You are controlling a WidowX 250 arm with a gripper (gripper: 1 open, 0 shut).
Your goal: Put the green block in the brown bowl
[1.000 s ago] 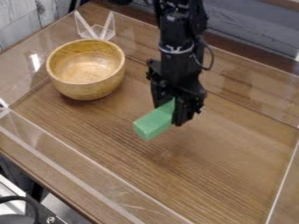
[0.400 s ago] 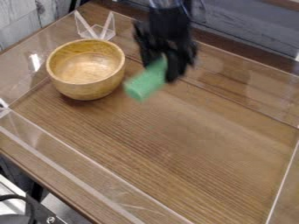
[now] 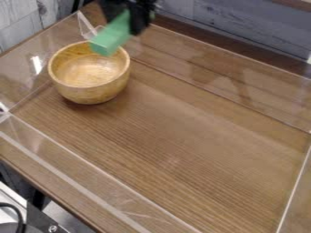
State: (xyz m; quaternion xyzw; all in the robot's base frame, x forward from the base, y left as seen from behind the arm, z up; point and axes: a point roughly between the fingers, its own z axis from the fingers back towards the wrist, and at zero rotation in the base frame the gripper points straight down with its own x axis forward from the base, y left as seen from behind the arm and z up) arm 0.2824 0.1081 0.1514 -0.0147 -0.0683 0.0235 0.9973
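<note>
One round, light-brown wooden bowl with thick walls stands on the table, and one plain, bright-green rectangular block is up in the air over the bowl's far rim, a little to the right of its middle. One black gripper, dark and somewhat blurred, comes in from the top edge of the view, beyond the bowl; its fingers are closed on the block's upper end, pinching it, with the block tilted and its lower end pointing down toward the bowl's opening. The block is matte, straight-sided and elongated. The bowl is smooth and curved, with a rounded rim and a paler tan inside that catches some light. Behind the bowl and to its left is a clear, shiny piece of plastic, partly see-through. The brown wooden tabletop has a fine streaky grain and reaches out in front of the bowl and far to its right. A pale strip edges the wood to the left and in front of the bowl. Nearer the viewer than the bowl, at the lower left corner, lies a black, curved cable. Well to the right of the bowl, past the table's far edge, runs a greyish band.
</note>
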